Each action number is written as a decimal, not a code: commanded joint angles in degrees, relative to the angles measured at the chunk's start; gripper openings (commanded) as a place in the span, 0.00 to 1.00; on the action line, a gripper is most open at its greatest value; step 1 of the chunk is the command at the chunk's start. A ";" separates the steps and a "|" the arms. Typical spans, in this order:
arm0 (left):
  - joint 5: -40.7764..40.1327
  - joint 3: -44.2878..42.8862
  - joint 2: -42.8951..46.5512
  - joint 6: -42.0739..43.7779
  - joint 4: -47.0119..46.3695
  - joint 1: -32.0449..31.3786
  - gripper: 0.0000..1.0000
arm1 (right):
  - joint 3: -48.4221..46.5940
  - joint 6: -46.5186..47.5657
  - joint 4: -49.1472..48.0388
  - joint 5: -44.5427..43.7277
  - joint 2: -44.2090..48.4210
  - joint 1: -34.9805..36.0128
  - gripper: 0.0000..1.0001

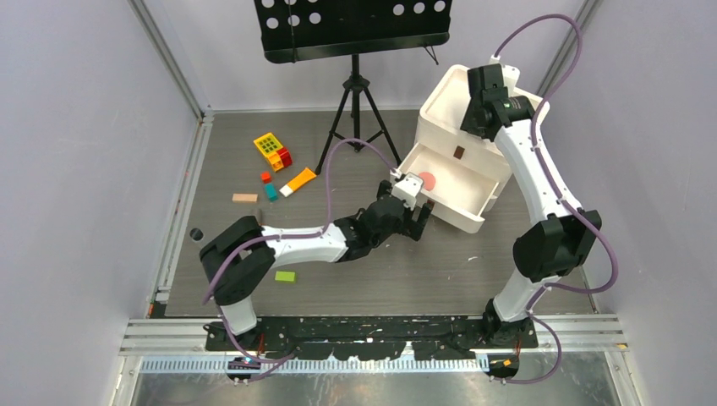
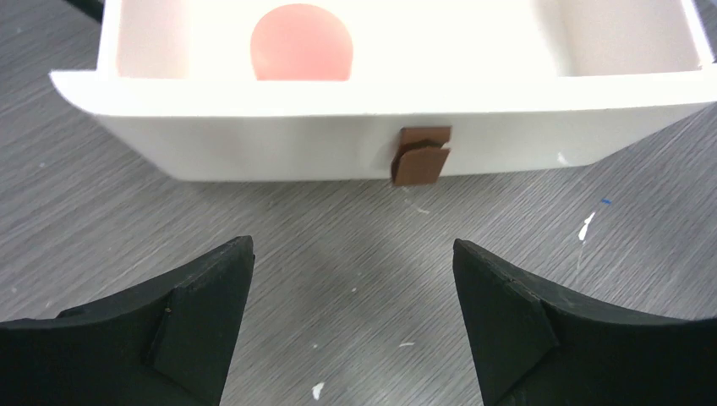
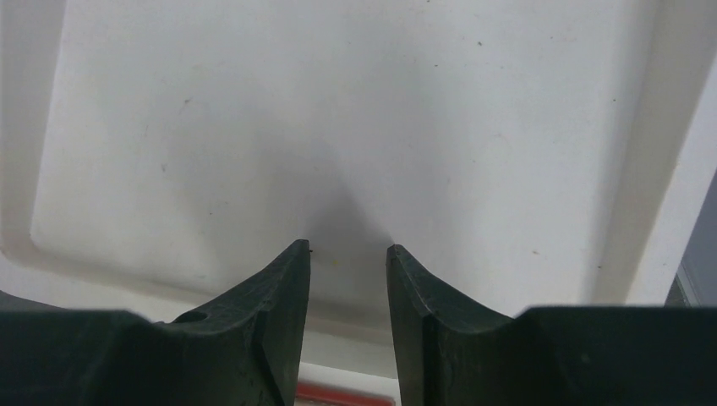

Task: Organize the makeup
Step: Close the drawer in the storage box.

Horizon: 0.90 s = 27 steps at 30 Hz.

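The left end effector (image 2: pixel 353 254) stands wide apart and empty, low over the counter (image 2: pixel 110 220). The open drawer (image 2: pixel 254 144) is directly ahead of it, with the brown pull tab (image 2: pixel 421 156) ahead and slightly right. The pink round compact (image 2: pixel 301 42) lies inside the drawer, ahead and slightly left. The right end effector (image 3: pixel 348 249) shows a narrow gap holding nothing, with the white top tray (image 3: pixel 338 110) just beneath it.

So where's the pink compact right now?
The compact lies inside the open drawer, right of centre in the overhead view. It sits in the drawer's left part, just beyond the left arm's jaws.
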State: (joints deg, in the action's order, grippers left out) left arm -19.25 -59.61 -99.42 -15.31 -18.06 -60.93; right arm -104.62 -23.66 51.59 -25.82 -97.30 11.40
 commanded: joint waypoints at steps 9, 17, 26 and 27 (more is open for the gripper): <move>2.02 -9.58 -8.87 2.65 -5.86 -1.25 0.90 | 0.46 0.36 4.57 4.20 0.07 0.02 0.40; 2.01 -17.45 -15.39 5.69 -5.00 -1.36 0.90 | 4.15 0.48 6.76 8.06 0.39 0.07 0.41; 0.89 -25.92 -21.65 13.01 -6.26 -1.34 0.92 | 7.39 0.26 7.28 10.42 1.50 0.10 0.41; 0.88 -25.98 -22.11 13.83 -7.57 -1.37 0.92 | 7.67 0.25 7.24 10.40 1.84 0.10 0.41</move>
State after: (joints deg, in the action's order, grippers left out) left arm -17.98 -80.95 -120.68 -7.35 -13.58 -63.24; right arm -100.47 -22.87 49.10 -21.04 -95.39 10.70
